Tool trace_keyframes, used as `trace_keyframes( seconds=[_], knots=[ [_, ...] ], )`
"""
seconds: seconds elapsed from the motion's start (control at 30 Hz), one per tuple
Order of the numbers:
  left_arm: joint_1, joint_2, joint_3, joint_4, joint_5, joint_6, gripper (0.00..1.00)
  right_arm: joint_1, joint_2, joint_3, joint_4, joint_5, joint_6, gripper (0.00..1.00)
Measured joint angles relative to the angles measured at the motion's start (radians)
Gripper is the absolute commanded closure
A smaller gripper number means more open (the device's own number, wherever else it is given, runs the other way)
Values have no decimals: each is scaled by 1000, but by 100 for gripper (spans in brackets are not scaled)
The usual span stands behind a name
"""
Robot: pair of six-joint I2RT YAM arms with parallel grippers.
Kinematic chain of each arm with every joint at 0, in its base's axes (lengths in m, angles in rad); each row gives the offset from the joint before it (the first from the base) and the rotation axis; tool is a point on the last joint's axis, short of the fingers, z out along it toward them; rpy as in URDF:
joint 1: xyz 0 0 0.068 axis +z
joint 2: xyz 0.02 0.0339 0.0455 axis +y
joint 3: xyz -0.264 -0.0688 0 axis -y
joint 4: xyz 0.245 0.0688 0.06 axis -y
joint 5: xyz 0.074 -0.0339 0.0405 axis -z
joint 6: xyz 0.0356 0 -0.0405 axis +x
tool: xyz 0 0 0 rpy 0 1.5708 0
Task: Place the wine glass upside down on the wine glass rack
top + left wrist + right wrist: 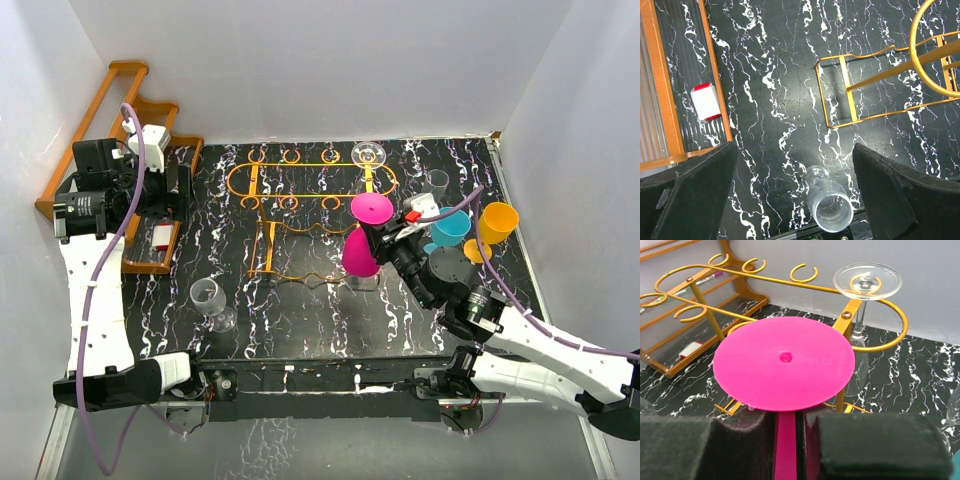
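The right gripper [785,445] is clenched on the stem of the pink glass [784,362], held foot-up at the 4 o'clock end of the rack [253,182]. A clear glass [867,282] hangs at the rack's 2 o'clock. The left gripper [795,200] is released above the bench [780,100], at the rack's 9 o'clock.

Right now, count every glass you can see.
6: hung glass on the rack; pink glass in the right gripper; teal glass, orange glass and grey glass at right; clear glass near left. The right arm may hide more.
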Motion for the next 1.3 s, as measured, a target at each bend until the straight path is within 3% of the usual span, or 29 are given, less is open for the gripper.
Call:
trace_keyframes(
  seconds=[0.83, 0.87, 1.0, 1.1, 1.17, 1.3],
  knots=[
    [0, -9, -27, 4, 0, 1, 5, -117, 97, -17, 58, -50, 93, 92],
    [0, -10, -28, 4, 0, 1, 5, -121, 97, -17, 58, -50, 97, 89],
    [0, -14, -37, 1, -3, 10, 5, -128, 98, -17, 55, -48, 126, 51],
    [0, -6, -40, -31, -32, 34, 16, -129, 98, -17, 52, -42, 151, 45],
    [1, 13, -40, -74, -51, 67, 17, -130, 96, -18, 51, -41, 159, 41],
    [2, 63, -42, -192, -69, 165, 17, -130, 74, -29, 39, -51, 177, 18]
  ],
)
